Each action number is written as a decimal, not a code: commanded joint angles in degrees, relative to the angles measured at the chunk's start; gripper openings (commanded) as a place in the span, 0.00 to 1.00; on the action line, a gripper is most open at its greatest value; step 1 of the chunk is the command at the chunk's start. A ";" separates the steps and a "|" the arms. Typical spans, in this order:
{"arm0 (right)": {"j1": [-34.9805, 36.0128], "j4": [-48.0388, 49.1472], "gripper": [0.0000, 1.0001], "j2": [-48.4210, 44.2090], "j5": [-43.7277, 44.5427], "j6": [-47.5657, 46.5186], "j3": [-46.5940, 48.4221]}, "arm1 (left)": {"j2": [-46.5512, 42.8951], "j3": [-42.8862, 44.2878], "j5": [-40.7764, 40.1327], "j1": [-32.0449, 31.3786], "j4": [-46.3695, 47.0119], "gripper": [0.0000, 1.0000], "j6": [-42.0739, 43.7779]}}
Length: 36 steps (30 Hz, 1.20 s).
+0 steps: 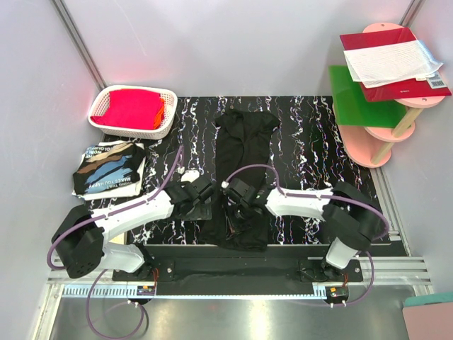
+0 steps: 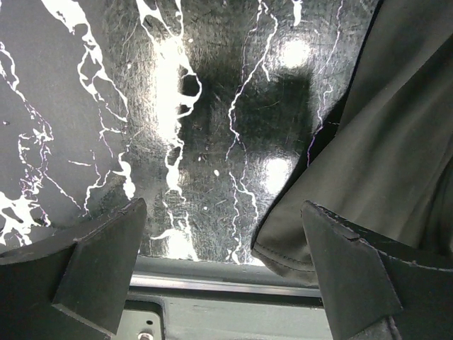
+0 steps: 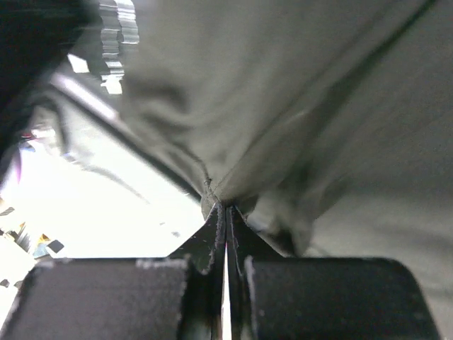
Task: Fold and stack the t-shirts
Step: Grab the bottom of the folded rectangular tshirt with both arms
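Observation:
A black t-shirt (image 1: 244, 152) lies as a long narrow strip down the middle of the black marbled table (image 1: 311, 131). My right gripper (image 1: 231, 190) is shut, its tips (image 3: 226, 210) pinching a fold of that t-shirt's cloth (image 3: 304, 92) toward its near end. Just left of the strip, my left gripper (image 1: 205, 195) hovers open and holds nothing. In the left wrist view the left gripper (image 2: 226, 265) has the t-shirt's hemmed corner (image 2: 297, 244) just inside its right finger (image 2: 354, 276). A second t-shirt (image 1: 110, 168), folded with its print up, lies at the left edge.
A white basket (image 1: 106, 95) holding red and orange cloth stands at the back left. A pink tiered stand (image 1: 386, 152) with a green board and a red book stands at the back right. A metal rail (image 2: 233, 287) runs along the table's near edge under the left gripper.

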 commanded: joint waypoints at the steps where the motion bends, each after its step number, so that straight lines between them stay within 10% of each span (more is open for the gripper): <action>1: 0.82 0.43 0.00 -6.72 0.57 -1.60 2.93 | 0.84 0.43 -1.00 0.32 1.51 0.96 0.51; 27: 0.91 -16.09 0.02 -8.69 12.52 4.38 -3.49 | 6.47 2.63 -0.56 0.32 1.87 0.98 1.21; 31: 0.91 -16.27 0.19 -6.11 12.69 3.85 -2.43 | 5.68 2.54 0.23 0.32 1.78 0.99 1.30; 36: 1.00 -18.20 0.66 -15.76 17.43 4.81 -2.60 | 3.58 0.88 0.94 0.32 3.09 0.99 0.08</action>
